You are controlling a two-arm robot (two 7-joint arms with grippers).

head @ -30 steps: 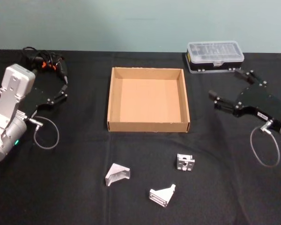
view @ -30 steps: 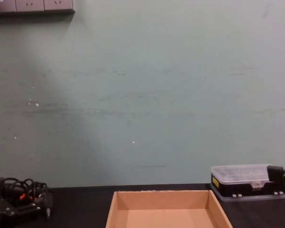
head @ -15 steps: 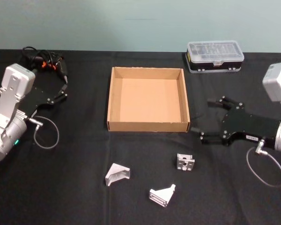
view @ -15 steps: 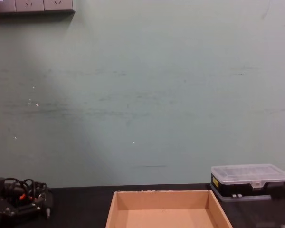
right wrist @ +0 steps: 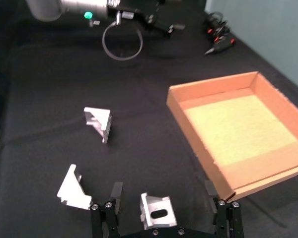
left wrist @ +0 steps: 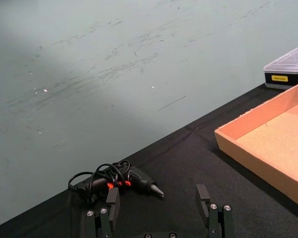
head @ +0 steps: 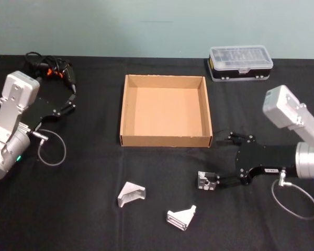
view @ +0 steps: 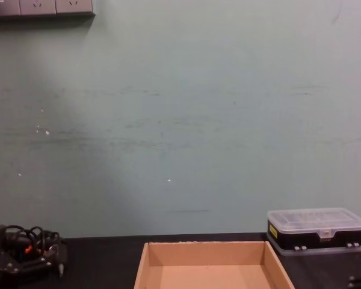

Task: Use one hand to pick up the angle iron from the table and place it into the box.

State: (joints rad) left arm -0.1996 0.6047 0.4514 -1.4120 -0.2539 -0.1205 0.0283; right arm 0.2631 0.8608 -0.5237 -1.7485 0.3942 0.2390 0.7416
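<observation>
Black table (head: 94, 172) in the head view carries the cardboard box (head: 165, 140); an angle iron (head: 206, 181) lies in front of it, toward the right. Right claw (head: 217, 159) sits at this angle iron, fingers apart. Left claw (head: 69, 98) is parked at far left, fingers apart.

Right wrist view: angle iron (right wrist: 158, 212) lies on the table between the spread fingers (right wrist: 116, 189).

Chest view: cardboard box (view: 207, 248) stands left of a plastic case (view: 316, 232).

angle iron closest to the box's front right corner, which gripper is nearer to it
Right. The right gripper sits open right at the angle iron; the left gripper is parked far across the table, left of the box.
</observation>
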